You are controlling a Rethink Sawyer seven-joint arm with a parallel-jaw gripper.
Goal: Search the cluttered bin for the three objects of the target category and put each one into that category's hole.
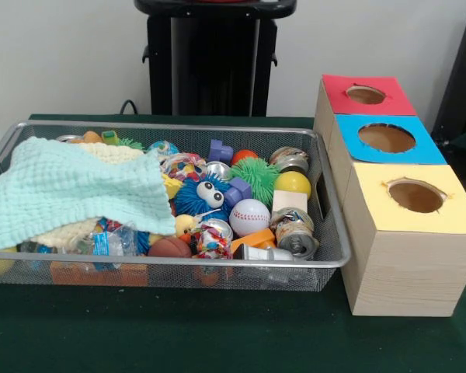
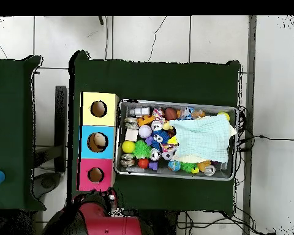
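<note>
No end effector shows in the front view. The wire-mesh bin sits on the green tabletop, packed to its rim. A mint waffle-knit cloth drapes over its left edge, cream knit beneath. Just right, the yellow-topped wooden box's ragged hole lies unobstructed.

A fuzzy blue toy with eyes lies near the centre of the clutter, with a baseball just beside it. A green spiky ball sits behind them, next to a yellow ball. A blue-topped box stands between a red-topped box and a larger pale one. A dark green cloth covers the table.
</note>
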